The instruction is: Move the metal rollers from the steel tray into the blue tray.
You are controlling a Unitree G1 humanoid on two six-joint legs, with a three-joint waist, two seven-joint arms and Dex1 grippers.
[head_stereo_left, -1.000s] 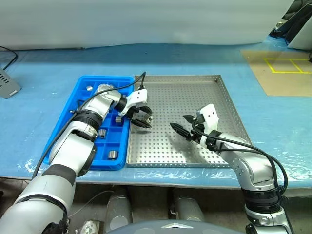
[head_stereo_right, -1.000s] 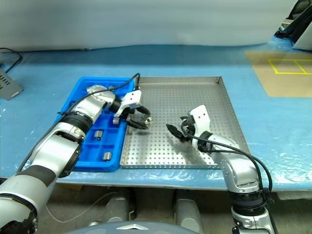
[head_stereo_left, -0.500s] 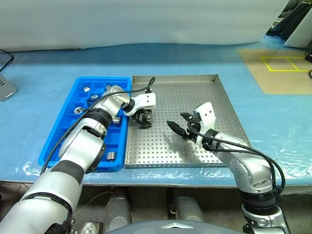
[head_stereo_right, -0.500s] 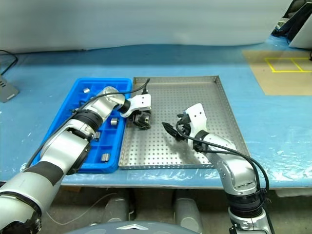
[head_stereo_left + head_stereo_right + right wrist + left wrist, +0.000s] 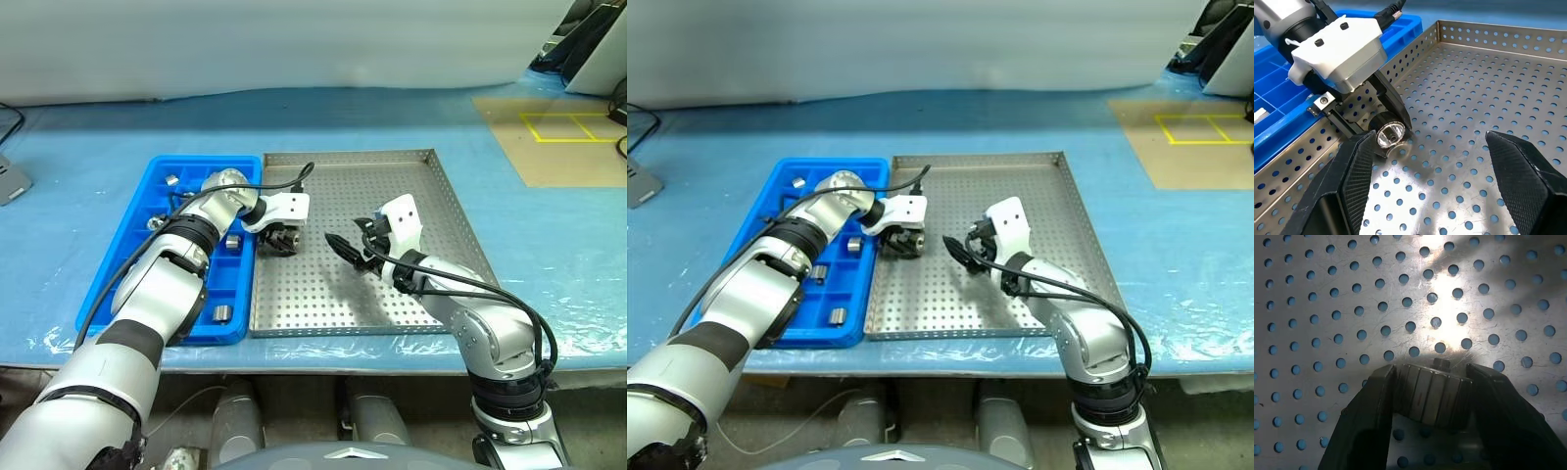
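Rollers are the job, and one metal roller (image 5: 1389, 135) sits on the perforated floor of the steel tray (image 5: 392, 294), near that tray's edge beside the blue tray (image 5: 127, 284). The left claw (image 5: 284, 238) is down on it: in the left wrist view the two black fingers (image 5: 1369, 416) press flat against either side of the ribbed cylinder, so the grip looks made, with the roller apparently resting on the steel. Several other rollers (image 5: 224, 312) already lie in separate compartments of the blue tray. The right claw (image 5: 345, 247) hovers over the middle of the steel tray, spread wide and holding nothing, just beside the left one.

To do this step well, I judge the lift should go straight up first, so the roller clears the steel tray's raised rim before travelling sideways. The grip sits low on a ribbed, round piece, so a slow lift should keep it from twisting out. An empty compartment is the better target, released low. The right arm should hold clear, since the two claws are close.
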